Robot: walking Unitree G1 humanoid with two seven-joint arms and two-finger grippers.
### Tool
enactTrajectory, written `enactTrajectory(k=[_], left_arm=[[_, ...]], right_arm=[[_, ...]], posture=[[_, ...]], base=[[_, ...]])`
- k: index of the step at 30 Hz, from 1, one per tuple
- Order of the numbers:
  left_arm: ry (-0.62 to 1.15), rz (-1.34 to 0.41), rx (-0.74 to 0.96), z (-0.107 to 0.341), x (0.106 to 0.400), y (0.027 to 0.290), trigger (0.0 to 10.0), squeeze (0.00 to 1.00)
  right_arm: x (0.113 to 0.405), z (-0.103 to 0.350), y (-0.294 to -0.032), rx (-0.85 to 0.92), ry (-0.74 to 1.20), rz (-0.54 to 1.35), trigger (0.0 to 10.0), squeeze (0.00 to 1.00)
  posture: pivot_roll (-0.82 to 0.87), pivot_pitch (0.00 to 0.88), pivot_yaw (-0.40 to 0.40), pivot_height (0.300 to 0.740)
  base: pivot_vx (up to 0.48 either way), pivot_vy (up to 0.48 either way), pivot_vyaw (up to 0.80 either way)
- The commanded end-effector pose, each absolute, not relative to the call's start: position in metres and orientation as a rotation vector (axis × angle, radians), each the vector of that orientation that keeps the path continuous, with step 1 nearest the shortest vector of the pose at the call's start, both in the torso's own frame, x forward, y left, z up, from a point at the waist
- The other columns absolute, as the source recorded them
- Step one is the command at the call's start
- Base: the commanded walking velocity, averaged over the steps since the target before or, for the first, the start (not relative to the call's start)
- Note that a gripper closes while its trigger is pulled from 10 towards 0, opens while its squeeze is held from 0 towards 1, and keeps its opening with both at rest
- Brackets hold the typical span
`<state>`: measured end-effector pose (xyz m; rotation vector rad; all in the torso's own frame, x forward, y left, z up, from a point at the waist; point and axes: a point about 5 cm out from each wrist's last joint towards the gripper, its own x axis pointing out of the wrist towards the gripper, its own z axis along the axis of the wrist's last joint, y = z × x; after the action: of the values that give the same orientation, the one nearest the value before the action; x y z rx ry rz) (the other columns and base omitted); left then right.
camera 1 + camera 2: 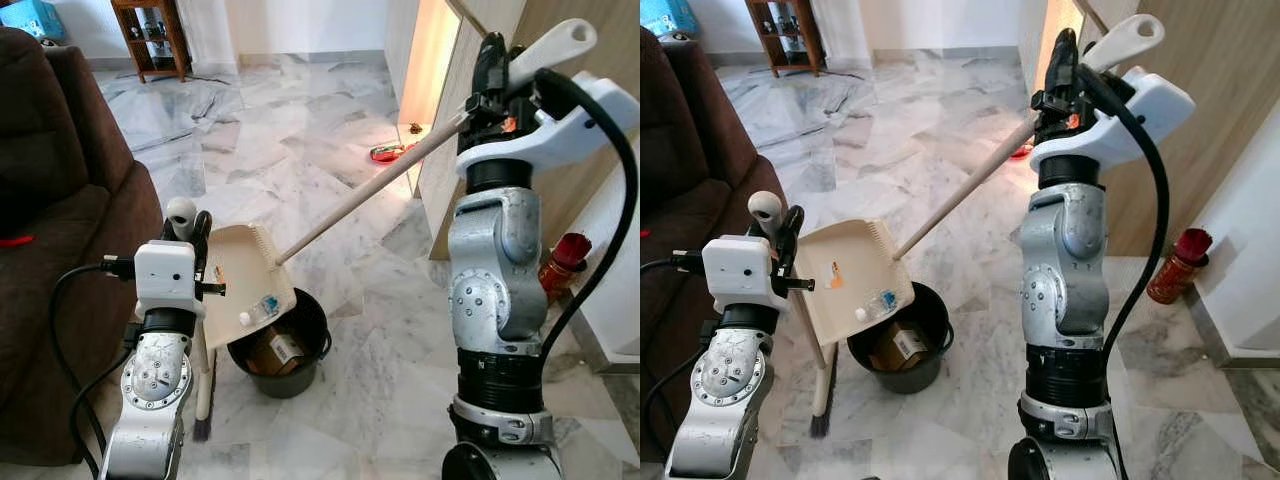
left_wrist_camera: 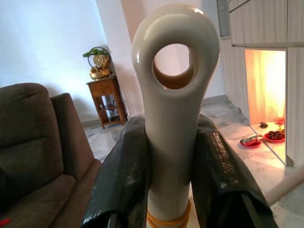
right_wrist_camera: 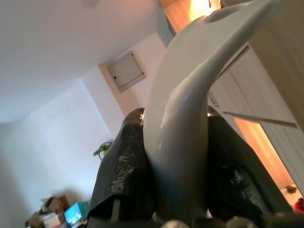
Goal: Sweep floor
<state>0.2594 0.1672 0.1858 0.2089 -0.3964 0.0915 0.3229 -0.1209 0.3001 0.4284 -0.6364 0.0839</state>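
Brown sofa (image 1: 60, 200) sits far left of the left gripper (image 1: 190, 225). Left gripper is clamped on the broom handle (image 2: 173, 118), its looped cream end sticking out past the black fingers (image 2: 126, 180); the broom (image 1: 822, 395) stands upright below this gripper, bristles on the marble floor (image 1: 300, 130). Just right of the left gripper, the cream dustpan (image 1: 245, 280) is tilted over the black bin (image 1: 285, 350), with small bits of debris (image 1: 258, 308) on its lower edge. The dustpan handle (image 1: 370, 190) runs as a long pole up and right to the right gripper (image 1: 490, 75), raised high by the wooden cabinet (image 1: 1210, 120). Right gripper is clamped on that handle's cream end (image 3: 190, 118). A red container (image 1: 560, 262) stands on the floor below and right of the right gripper.
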Motion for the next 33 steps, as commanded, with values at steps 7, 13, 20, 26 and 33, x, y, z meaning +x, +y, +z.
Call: enactTrajectory(k=[7, 13, 20, 26, 33], left_arm=[[-0.446, 0.101, 0.217, 0.1959, 0.2547, 0.1687, 10.0, 0.0], [-0.445, 0.101, 0.217, 0.1957, 0.2548, 0.1687, 10.0, 0.0], [-0.446, 0.102, 0.219, 0.1959, 0.2548, 0.169, 10.0, 0.0], [-0.447, 0.101, 0.219, 0.1959, 0.2548, 0.1686, 10.0, 0.0], [-0.45, 0.103, 0.221, 0.1965, 0.2547, 0.1687, 10.0, 0.0]], right_arm=[[0.3133, 0.313, -0.1191, 0.436, -0.711, 0.11, 10.0, 0.0], [0.314, 0.3114, -0.1197, 0.433, -0.705, 0.107, 10.0, 0.0], [0.3142, 0.3109, -0.1194, 0.431, -0.701, 0.108, 10.0, 0.0], [0.3144, 0.3106, -0.1194, 0.429, -0.699, 0.109, 10.0, 0.0], [0.3148, 0.3103, -0.119, 0.429, -0.696, 0.111, 10.0, 0.0]], posture=[[0.04, 0.111, 0.036, 0.74], [0.04, 0.111, 0.036, 0.74], [0.04, 0.111, 0.036, 0.74], [0.04, 0.111, 0.037, 0.74], [0.04, 0.112, 0.036, 0.74]], base=[[0.2, 0.0, 0.0], [0.289, 0.0, 0.0], [0.306, 0.0, 0.0], [0.328, 0.0, 0.0], [0.333, 0.0, 0.0]])
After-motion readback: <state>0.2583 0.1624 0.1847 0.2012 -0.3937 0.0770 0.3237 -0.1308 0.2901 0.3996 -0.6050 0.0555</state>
